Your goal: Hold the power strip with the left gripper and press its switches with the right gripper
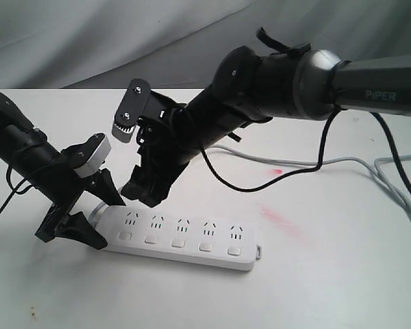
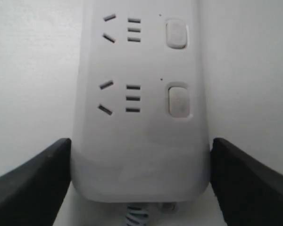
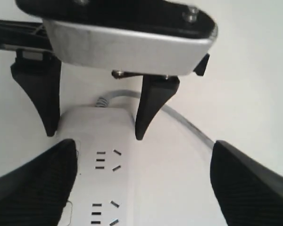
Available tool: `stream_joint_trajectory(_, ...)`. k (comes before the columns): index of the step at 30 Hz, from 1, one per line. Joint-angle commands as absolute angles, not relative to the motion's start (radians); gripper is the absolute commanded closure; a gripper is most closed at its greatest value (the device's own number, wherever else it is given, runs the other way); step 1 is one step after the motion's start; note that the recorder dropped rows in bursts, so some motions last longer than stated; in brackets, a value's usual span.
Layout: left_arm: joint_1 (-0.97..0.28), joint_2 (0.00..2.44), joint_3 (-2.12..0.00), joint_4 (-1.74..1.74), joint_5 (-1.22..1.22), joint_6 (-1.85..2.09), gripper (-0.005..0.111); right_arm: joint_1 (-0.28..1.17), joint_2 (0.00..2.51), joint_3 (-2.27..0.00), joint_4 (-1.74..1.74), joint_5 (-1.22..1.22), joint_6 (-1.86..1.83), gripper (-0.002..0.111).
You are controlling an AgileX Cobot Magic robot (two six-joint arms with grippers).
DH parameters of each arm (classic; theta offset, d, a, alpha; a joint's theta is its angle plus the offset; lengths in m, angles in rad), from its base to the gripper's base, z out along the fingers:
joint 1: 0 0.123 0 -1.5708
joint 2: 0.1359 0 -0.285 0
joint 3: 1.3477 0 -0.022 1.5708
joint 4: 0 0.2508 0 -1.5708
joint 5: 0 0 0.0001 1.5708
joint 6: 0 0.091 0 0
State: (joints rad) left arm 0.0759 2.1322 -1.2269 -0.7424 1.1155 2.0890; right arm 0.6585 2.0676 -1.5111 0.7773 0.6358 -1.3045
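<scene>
**Mei:** In the exterior view, where does the power strip (image 1: 181, 236) lie?

**Tomas:** It lies flat on the white desk (image 1: 315, 288), sockets upward; the row of switches (image 1: 179, 242) is on the near side; the grey cable (image 1: 274, 160) goes out at the left end and runs over the desk to the right.

**Mei:** And the two claws there?

**Tomas:** The left claw (image 1: 109, 221) is at that left end, one finger behind the strip and one in front of it; the right claw (image 1: 145, 195) hangs close over the first two socket groups; from here I cannot tell whether it touches the strip.

**Mei:** What does the left wrist view add?

**Tomas:** The end with the cable sits between the two black fingers (image 2: 33, 183); each one lies against a long side of the strip, so this claw pinches it across its width; two socket groups and two switches are visible beyond, both uncovered.

**Mei:** And the right wrist view?

**Tomas:** The right claw's own fingers (image 3: 35, 183) are spread wide and hold nothing; between them I see only the strip and the bare desk; one finger overlaps the edge of the strip, but contact I cannot tell; further on, the left claw's two fingers stand at either side of the strip's end, under its grey-white block (image 3: 127, 42).
</scene>
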Motion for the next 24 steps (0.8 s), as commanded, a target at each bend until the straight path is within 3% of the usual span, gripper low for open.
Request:
stream_joint_trajectory(1,0.07,2.131,-1.233,-0.75,1.121,2.094,0.071,0.656,2.066,-1.425,0.789,0.572,-1.328,0.037)
stream_joint_trajectory(5,0.07,2.131,-1.233,-0.75,1.121,2.094,0.071,0.658,2.066,-1.33,0.953,0.556,-1.485,0.037)
stream_joint_trajectory(24,0.07,2.131,-1.233,-0.75,1.121,2.094,0.071,0.661,2.151,-1.31,0.904,0.497,-1.469,0.037)
